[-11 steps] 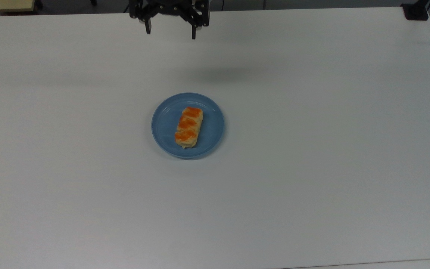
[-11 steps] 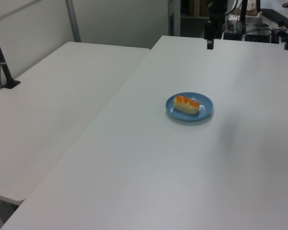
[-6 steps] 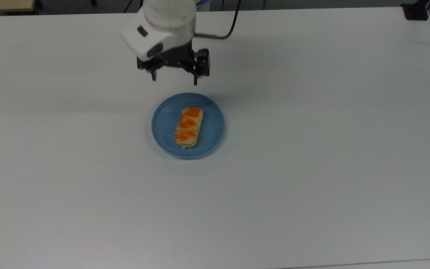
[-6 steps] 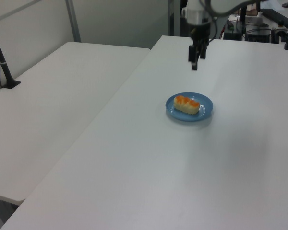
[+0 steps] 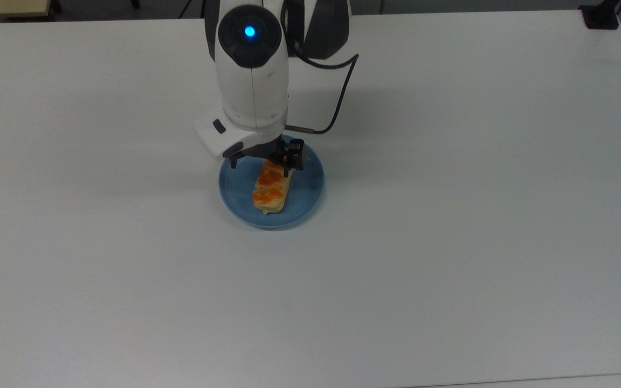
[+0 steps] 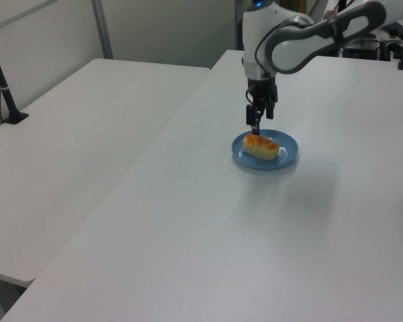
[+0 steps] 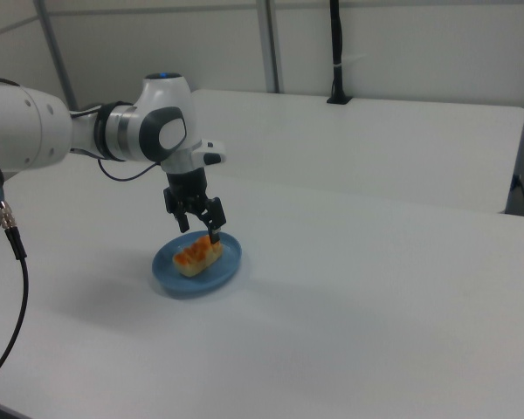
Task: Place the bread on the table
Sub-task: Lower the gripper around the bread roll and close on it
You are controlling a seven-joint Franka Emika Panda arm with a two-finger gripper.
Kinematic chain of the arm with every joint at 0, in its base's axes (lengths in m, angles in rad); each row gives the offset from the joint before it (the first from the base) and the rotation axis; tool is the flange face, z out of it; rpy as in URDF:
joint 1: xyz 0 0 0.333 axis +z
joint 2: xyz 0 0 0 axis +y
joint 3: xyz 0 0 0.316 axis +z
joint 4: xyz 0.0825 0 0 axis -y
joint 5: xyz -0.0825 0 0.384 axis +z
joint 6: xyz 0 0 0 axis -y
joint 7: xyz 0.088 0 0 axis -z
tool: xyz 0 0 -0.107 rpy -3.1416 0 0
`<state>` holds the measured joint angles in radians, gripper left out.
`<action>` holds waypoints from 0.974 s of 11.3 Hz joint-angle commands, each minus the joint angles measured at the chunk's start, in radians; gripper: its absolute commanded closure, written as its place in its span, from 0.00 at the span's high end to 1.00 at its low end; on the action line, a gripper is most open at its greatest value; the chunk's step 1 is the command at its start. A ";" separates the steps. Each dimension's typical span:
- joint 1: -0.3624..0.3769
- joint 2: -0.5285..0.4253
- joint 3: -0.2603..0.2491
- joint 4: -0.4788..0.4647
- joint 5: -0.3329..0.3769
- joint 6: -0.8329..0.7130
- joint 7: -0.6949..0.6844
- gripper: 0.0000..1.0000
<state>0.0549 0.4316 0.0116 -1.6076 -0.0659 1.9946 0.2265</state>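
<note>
The bread point(image 5: 271, 189) lies along the middle of the blue plate point(image 5: 306, 196), untouched and flat, its orange-glazed top facing up, and the plate sits near the centre of the white worktop point(image 5: 477, 215). What has changed is the arm: a second ago the hand point(image 5: 263, 161) hung at the far edge of the worktop in the top view, half a second ago it was partway in and just short of the plate, and now it hangs over the plate's far side, above the end of the loaf nearest the arm. In the right view the hand point(image 7: 203, 225) is spread, one finger either side of the loaf's line, with its tips a little above the glaze and not touching it. The left view shows the hand point(image 6: 255, 125) pointing straight down over the loaf point(image 6: 261, 146). So the approach looks almost finished and the grasp has not begun; the loaf has yet to leave the plate. The next move probably calls for a short drop so the fingers straddle the loaf across its narrow width before closing, and since the hand sits over one end and not the middle, the loaf may tip when lifted
</note>
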 commanded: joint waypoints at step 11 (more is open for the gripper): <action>0.036 0.014 -0.004 -0.029 -0.029 0.023 0.044 0.33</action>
<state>0.0837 0.5027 0.0141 -1.6104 -0.0801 2.0084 0.2779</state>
